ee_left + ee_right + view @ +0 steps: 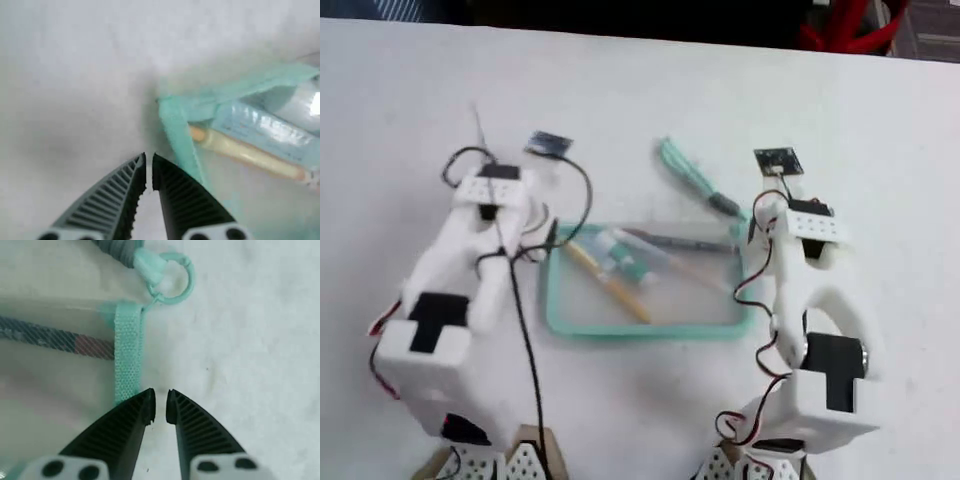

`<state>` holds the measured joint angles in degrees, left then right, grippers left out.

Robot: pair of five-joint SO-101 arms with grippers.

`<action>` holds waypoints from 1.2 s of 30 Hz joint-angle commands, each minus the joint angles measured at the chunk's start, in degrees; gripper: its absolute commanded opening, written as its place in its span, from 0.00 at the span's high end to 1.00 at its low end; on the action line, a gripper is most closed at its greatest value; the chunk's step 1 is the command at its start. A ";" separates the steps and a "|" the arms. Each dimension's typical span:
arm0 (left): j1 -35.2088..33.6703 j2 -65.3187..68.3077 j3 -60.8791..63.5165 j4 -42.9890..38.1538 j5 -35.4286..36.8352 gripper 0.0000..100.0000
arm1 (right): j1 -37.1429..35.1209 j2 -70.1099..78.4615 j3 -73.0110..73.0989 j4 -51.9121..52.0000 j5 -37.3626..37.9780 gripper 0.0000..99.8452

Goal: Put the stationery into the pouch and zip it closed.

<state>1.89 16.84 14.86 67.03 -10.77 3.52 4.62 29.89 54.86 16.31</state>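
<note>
The clear, teal-edged pouch [640,330] is laid flat on the white surface [640,90] between the two arms, with a yellow pencil [610,285] and a pen [675,240] seen inside. The left pincer [149,172] is held clenched on nothing, just beside the pouch's left corner. The right pincer [160,407] is likewise clenched and empty at the pouch's right edge, near a teal ring [172,277].

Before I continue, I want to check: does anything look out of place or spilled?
Nothing is spilled. The stationery lies inside the pouch. Only the strap trails slanted over the table from its far right corner.
</note>
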 commanded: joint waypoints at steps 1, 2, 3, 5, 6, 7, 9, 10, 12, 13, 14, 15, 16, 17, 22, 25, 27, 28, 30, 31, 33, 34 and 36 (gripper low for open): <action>4.62 2.51 -7.47 -0.44 1.05 0.95 | -5.41 0.13 -3.25 -1.10 0.18 0.95; 4.97 3.47 -9.49 -0.35 1.32 0.95 | -6.29 0.22 -3.52 -1.63 0.18 0.95; 4.88 4.44 -11.52 -0.35 2.20 0.95 | -7.08 0.22 -3.60 -2.24 0.18 0.95; 4.70 6.29 -15.21 -0.26 3.78 0.95 | -7.96 0.13 -3.60 -4.26 -0.09 0.95; 4.44 7.25 -17.05 0.09 4.04 0.95 | -8.13 0.22 -3.60 -5.58 -1.05 0.95; 4.44 8.13 -18.90 0.79 4.31 0.95 | -7.96 0.22 -3.60 -6.90 -2.11 0.95; 4.44 9.98 -22.77 2.37 4.22 0.95 | -7.60 0.22 -3.69 -9.45 -2.81 0.95; 4.18 10.86 -24.79 3.34 4.22 0.95 | -7.60 0.13 -3.69 -10.07 -2.81 0.95; 3.03 12.09 -28.57 6.59 4.22 0.95 | -7.52 -0.40 -3.69 -9.54 -2.73 0.95; 2.33 12.35 -30.33 8.88 4.13 0.95 | -7.16 -0.84 -3.96 -8.40 -2.20 0.95; 1.63 12.62 -32.00 11.60 4.13 0.95 | -6.37 -1.80 -4.57 -6.90 -1.93 0.95; 0.66 12.62 -34.11 14.42 4.13 0.95 | -5.41 -2.95 -5.36 -5.49 -2.02 0.95; -0.40 12.62 -36.66 17.14 4.13 0.95 | -4.35 -4.44 -6.42 -4.35 -2.11 0.95; -1.63 12.62 -39.65 19.60 4.13 0.95 | -3.47 -6.29 -7.56 -3.38 -2.20 0.95; -6.73 12.62 -61.89 32.18 4.31 0.92 | -2.95 -16.13 -11.96 0.66 -2.20 0.95; -8.48 12.00 -76.04 35.69 4.48 0.91 | -4.00 -21.67 -14.51 3.65 -1.93 0.95; -10.15 9.80 -81.76 35.60 4.57 0.93 | -4.35 -25.27 -16.18 6.46 -2.20 0.95; -10.51 8.22 -83.52 35.60 4.57 0.94 | -4.70 -27.03 -16.88 7.69 -2.20 0.95; -10.59 3.82 -85.19 35.60 4.57 0.97 | -5.58 -30.64 -17.58 9.98 -2.20 0.95; -10.59 1.27 -85.19 35.60 4.57 0.98 | -6.20 -32.48 -17.67 10.77 -2.20 0.95; -10.51 -3.91 -85.10 35.60 4.57 0.97 | -7.52 -35.91 -17.67 11.91 -2.20 0.95; -10.68 -6.46 -85.10 35.60 4.57 0.98 | -8.04 -37.49 -17.67 12.18 -2.20 0.95; -10.86 -11.30 -85.10 35.60 4.57 0.98 | -8.48 -40.57 -17.67 12.18 -2.20 0.95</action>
<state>-8.22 14.37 -67.87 102.37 -6.73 -4.13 -30.90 15.03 66.64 14.20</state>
